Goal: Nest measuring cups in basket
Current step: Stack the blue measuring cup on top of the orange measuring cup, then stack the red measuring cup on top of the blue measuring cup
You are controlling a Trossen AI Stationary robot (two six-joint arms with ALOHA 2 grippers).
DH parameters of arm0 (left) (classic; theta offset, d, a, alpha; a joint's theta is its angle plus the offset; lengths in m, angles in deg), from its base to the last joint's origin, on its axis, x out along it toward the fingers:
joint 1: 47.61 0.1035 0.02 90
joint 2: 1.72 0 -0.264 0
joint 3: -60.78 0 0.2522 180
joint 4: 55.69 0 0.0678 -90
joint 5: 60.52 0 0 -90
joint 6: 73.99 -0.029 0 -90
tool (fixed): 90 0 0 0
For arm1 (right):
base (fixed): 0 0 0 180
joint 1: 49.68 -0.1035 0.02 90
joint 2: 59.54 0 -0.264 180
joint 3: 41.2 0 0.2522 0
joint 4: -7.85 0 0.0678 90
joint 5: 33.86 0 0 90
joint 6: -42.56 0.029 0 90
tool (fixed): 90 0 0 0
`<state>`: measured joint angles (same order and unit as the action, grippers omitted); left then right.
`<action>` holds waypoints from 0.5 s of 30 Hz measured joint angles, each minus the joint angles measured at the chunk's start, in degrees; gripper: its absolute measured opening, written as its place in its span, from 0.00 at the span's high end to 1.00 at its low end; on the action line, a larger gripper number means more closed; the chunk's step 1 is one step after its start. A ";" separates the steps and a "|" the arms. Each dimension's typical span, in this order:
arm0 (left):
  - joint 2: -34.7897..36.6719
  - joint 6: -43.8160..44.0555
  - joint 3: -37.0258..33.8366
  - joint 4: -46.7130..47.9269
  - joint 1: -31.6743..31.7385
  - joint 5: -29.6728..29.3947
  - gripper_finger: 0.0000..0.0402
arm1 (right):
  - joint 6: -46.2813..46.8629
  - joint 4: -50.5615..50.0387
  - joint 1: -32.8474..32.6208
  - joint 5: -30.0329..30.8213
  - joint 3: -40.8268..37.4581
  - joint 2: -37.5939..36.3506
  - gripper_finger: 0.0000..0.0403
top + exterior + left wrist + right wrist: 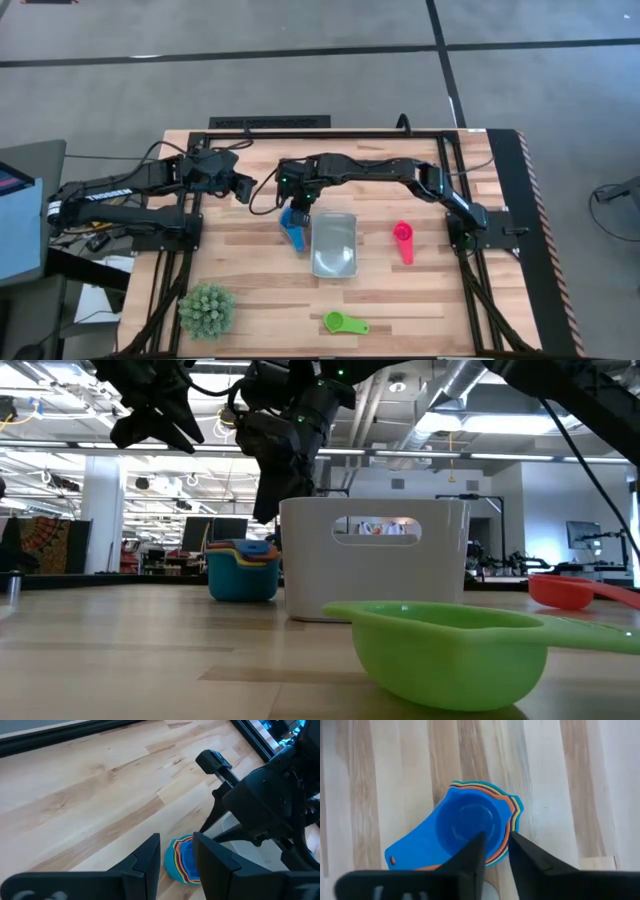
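Observation:
A stack of nested measuring cups (470, 822), blue innermost and teal outermost, stands on its base on the table just left of the pale grey basket (334, 245). My right gripper (495, 845) hovers open just above the stack's rim, one finger over the blue bowl and one outside it. In the low view its fingers (265, 510) end a little above the stack (242, 570). A pink cup (403, 240) lies right of the basket and a green cup (345, 322) near the front edge. My left gripper (243, 188) waits open, raised at the far left.
A spiky green plant ball (207, 308) sits at the near left corner. The basket (375, 575) stands between the stack and the pink cup (565, 592). A black frame runs along the table's far and side edges. Bare wood lies between the basket and the green cup (450, 650).

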<state>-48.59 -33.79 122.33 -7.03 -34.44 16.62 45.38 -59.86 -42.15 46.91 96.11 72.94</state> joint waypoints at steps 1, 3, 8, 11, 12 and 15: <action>0.00 0.10 0.00 0.02 0.00 0.00 0.74 | -0.23 -0.01 0.00 -0.01 0.00 0.00 0.72; 0.00 0.15 0.00 0.01 0.00 0.00 0.74 | -0.96 -0.05 0.00 -0.02 0.00 0.00 0.68; 0.00 0.18 0.00 0.02 -0.01 0.00 0.74 | 0.56 -2.67 0.47 -0.02 0.00 -0.15 0.58; 0.00 0.16 0.00 0.23 -0.01 0.00 0.74 | 3.16 -5.05 1.47 0.00 -0.02 -1.46 0.56; 0.00 0.16 0.00 0.40 -0.01 -0.01 0.74 | 3.78 -6.37 1.79 0.02 -0.06 -2.47 0.56; 0.00 -0.75 0.00 0.52 -0.02 -0.02 0.74 | 5.66 -7.73 2.72 0.02 -0.18 -5.32 0.58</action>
<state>-48.59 -34.54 122.33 -6.51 -34.46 16.59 51.04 -67.58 -39.43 46.93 95.93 67.62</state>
